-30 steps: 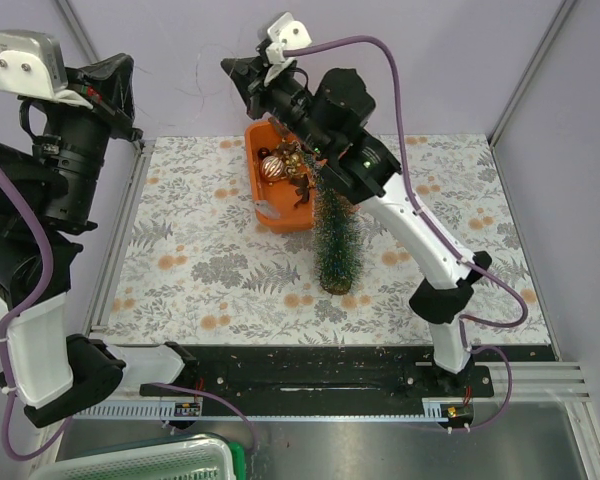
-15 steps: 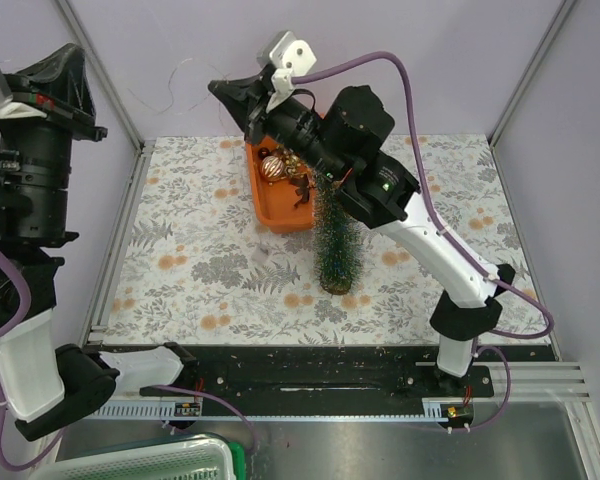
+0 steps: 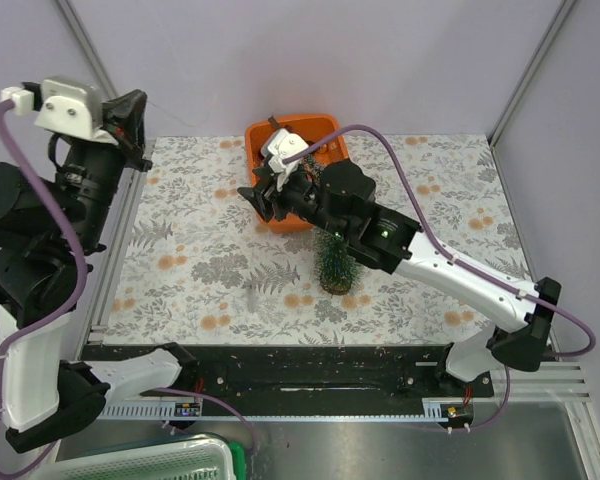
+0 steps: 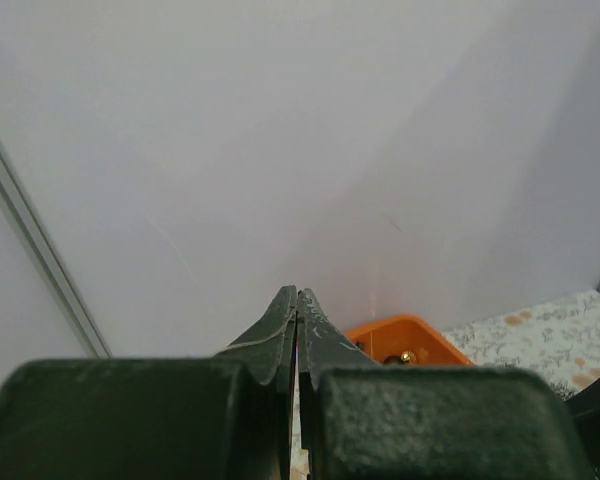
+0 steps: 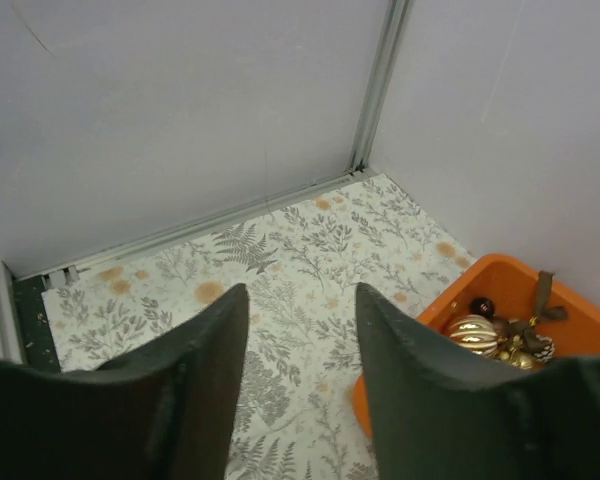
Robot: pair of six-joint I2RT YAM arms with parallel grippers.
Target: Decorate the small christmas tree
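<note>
My right claw [image 5: 300, 300] is wide and empty beside the orange tray [image 5: 500, 268]; I think it must close on the thin string my left claw holds. The small christmas tree [image 3: 335, 262] stands upright on the worktop [image 3: 180, 260] under my forearm, so I must not brush it.

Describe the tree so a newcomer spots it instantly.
Find the leaf-print tablecloth; at its far edge sits an orange tray. Just in front of the tray, toward the near edge, stands the small christmas tree: the only upright, dark green bristly cone, unlike the flat grey printed ferns.
</note>
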